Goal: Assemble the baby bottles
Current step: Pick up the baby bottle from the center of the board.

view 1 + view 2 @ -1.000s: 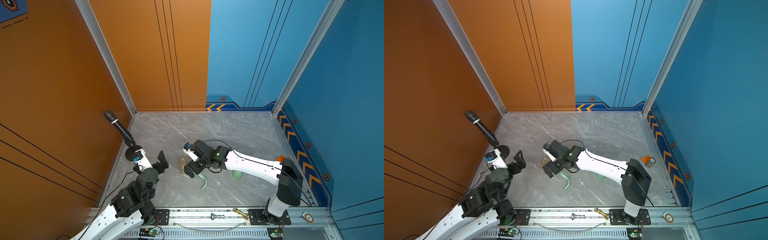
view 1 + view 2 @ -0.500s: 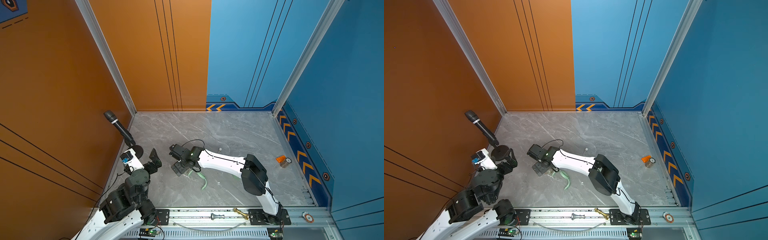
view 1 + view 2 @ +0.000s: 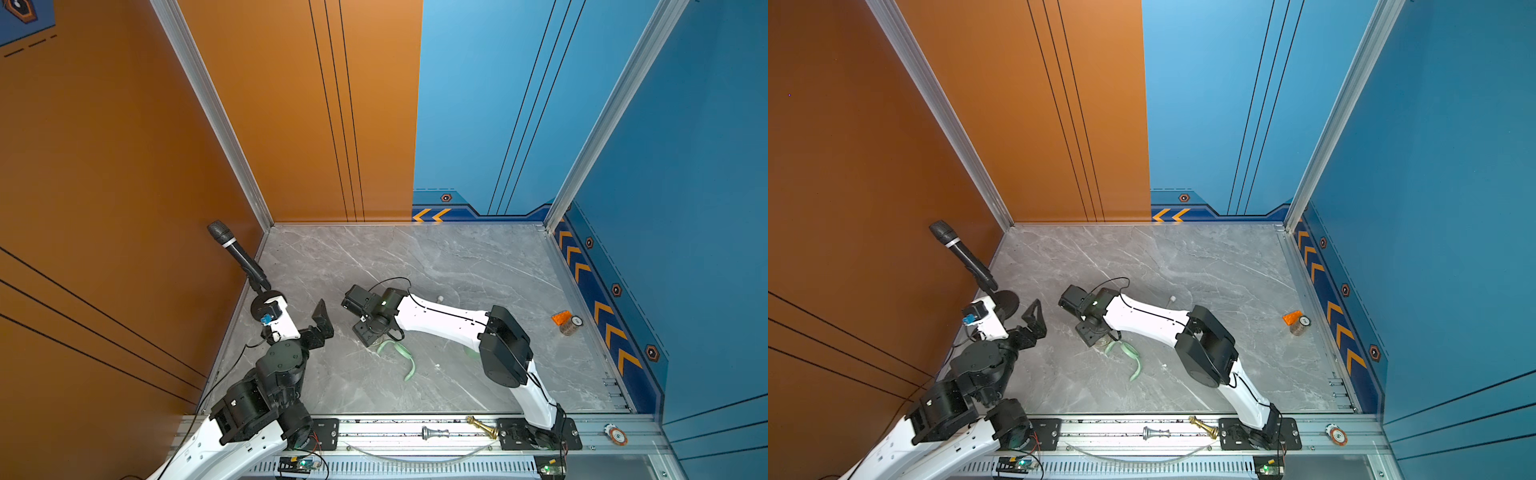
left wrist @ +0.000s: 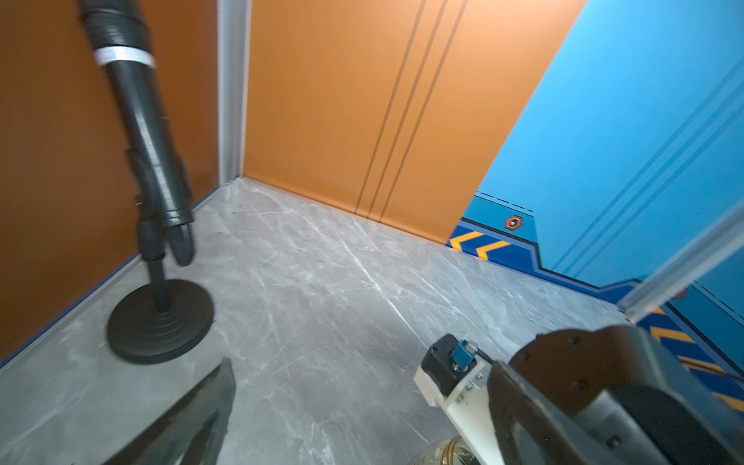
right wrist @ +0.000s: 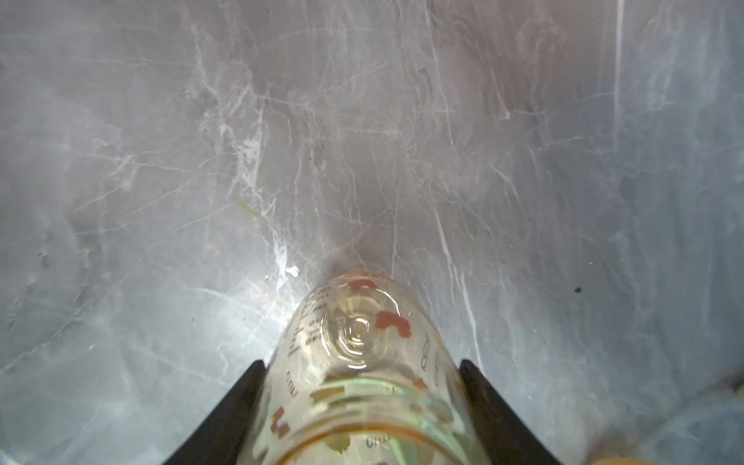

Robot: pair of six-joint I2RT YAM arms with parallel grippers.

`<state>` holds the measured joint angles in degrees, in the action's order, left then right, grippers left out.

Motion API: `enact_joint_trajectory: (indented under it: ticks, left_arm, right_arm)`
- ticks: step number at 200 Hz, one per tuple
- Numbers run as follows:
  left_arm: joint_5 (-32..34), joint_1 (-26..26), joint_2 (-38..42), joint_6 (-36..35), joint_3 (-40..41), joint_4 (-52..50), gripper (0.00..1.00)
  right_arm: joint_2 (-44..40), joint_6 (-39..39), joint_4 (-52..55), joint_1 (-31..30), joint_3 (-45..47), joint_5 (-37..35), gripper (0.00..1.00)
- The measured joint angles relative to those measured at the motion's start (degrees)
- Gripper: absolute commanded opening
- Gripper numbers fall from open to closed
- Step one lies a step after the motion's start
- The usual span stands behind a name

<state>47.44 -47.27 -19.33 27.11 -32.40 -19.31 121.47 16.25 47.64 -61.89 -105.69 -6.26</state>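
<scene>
Right gripper [image 5: 360, 362] jaws flanked the bottle [image 5: 358, 406]; firm hold could not be told. Its smooth wall might slip, toppling it onto the mint-green ring [image 3: 403, 355] just beside.

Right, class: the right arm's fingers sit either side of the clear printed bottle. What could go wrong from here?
1. The fingers flank the smooth, rounded bottle; it might slip or tip when lifted.
2. The mint-green handled ring lies close beside the bottle, so a lift might snag or drag it.
</scene>
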Motion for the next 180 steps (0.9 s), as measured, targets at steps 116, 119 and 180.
enact_joint_trajectory:
  ticks: [116, 119, 180]
  left_arm:
    - [-59.10, 6.69, -56.30, -20.65, 4.96, 85.26, 0.98]
    - [-59.45, 6.34, -56.83, -21.22, 4.59, 86.47, 0.98]
    - [-59.67, 3.26, -60.00, -31.26, 3.32, 96.56, 0.97]
  right_arm:
    - [-36.35, -10.49, 14.45, 27.54, -2.82, 19.67, 0.52]
    - [-36.35, -10.49, 14.58, 27.43, -2.84, 20.24, 0.52]
    - [-34.45, -9.22, 17.29, 23.04, -2.78, 26.77, 0.52]
